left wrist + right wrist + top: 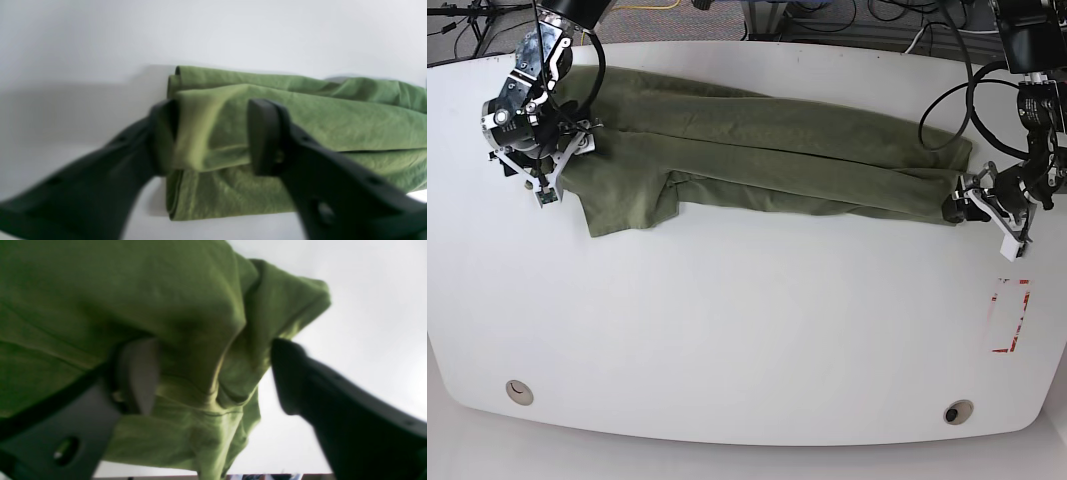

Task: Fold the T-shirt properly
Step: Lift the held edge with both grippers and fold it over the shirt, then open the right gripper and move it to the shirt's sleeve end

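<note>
The olive-green T-shirt (767, 150) lies folded lengthwise in a long band across the far half of the white table (747, 330). A sleeve part sticks out toward the front at its left end. My left gripper (962, 200) is at the band's right end. In the left wrist view the left gripper (210, 133) has its jaws apart around a folded edge of the T-shirt (300, 116), and the cloth rests against one finger. My right gripper (567, 150) is at the band's left end. In the right wrist view the right gripper (213, 373) stands open with bunched T-shirt (133, 290) between its jaws.
A red-outlined rectangle (1010, 315) is marked on the table near the right edge. Two round holes (519, 391) (958, 411) sit near the front edge. Cables and stands lie beyond the far edge.
</note>
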`<move>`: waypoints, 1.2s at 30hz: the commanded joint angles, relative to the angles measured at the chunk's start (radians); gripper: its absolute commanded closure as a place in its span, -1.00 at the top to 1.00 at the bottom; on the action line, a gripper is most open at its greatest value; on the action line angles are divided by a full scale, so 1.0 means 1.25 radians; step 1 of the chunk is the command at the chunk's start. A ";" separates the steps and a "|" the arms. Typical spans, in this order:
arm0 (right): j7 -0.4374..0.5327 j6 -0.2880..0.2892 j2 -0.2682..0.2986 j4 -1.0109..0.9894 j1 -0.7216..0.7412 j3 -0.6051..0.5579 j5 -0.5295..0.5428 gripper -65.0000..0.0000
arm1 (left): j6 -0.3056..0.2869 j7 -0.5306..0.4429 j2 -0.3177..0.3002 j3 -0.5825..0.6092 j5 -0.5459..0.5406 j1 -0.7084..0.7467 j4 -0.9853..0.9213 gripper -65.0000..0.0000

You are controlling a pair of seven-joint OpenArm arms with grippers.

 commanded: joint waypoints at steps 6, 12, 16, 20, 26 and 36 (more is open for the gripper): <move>0.018 -0.001 -0.018 0.082 0.036 0.023 0.087 0.69 | -0.001 0.023 -0.016 -0.009 -0.017 -0.055 0.053 0.21; 0.038 -0.001 -0.023 0.028 0.112 0.077 0.137 0.59 | -0.001 0.066 -0.011 -0.010 -0.019 -0.105 0.113 0.21; 0.077 -0.001 -0.020 -0.063 0.162 0.077 0.136 0.59 | -0.001 0.066 -0.011 -0.010 -0.015 -0.123 0.117 0.21; 0.108 -0.001 -0.005 -0.174 0.208 0.077 0.135 0.59 | -0.001 0.065 -0.011 -0.010 -0.012 -0.127 0.118 0.21; 0.180 -0.001 0.022 -0.328 0.241 0.076 0.135 0.59 | -0.001 0.065 -0.011 -0.010 -0.012 -0.129 0.118 0.21; 0.264 -0.001 0.049 -0.474 0.264 0.075 0.136 0.59 | -0.001 0.064 -0.011 -0.010 -0.012 -0.118 0.118 0.21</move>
